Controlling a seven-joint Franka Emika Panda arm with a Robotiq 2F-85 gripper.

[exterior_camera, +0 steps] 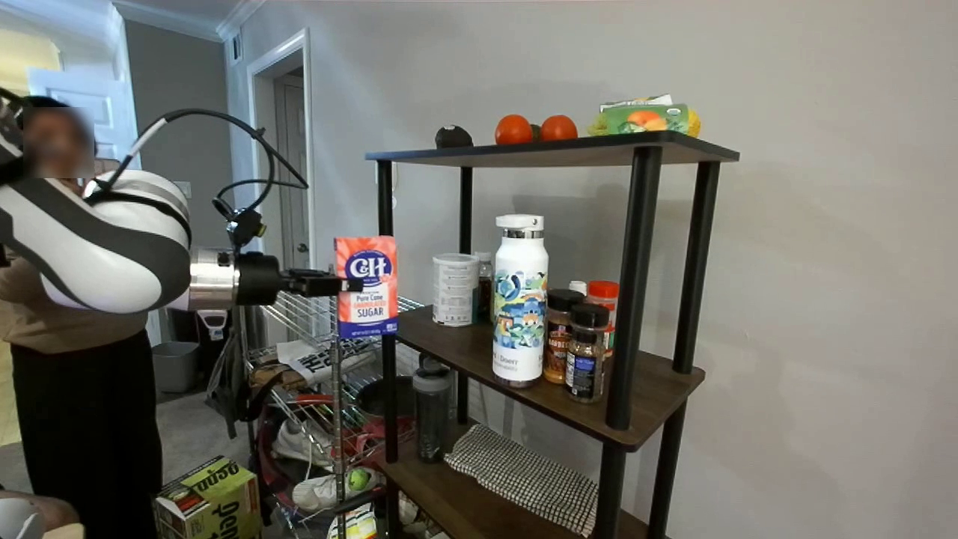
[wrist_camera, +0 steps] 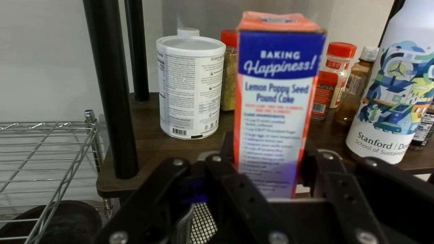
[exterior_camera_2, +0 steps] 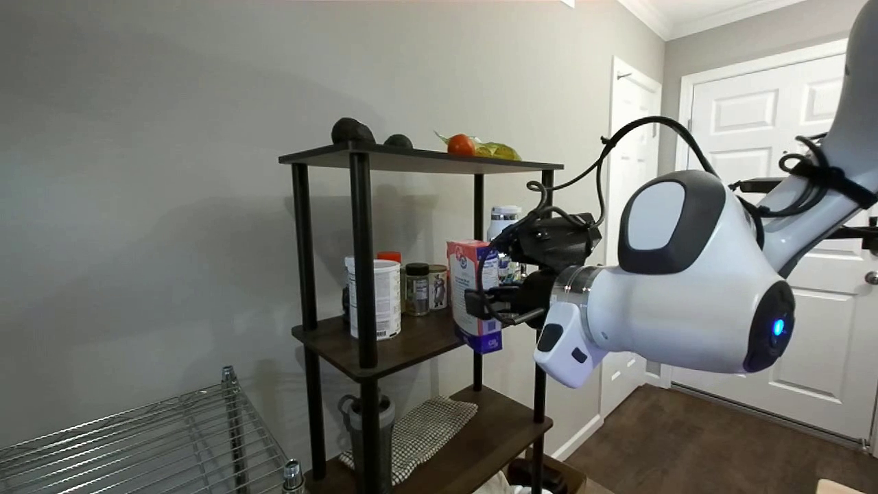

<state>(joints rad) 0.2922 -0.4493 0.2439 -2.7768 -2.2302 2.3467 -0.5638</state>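
The gripper [wrist_camera: 269, 156] pinches an upright "C&H Pure Cane Granulated Sugar" box [exterior_camera: 376, 301], long axis near vertical, its narrow "Baking Happiness!" side facing the wrist view.

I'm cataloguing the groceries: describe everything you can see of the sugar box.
The sugar box looks like cardboard: coral and white with blue areas, a C&H logo on a broad face, a pound cake recipe on a narrow side. Its top appears closed. Roughly upright, it hangs in front of the middle shelf, gripped between the fingers.
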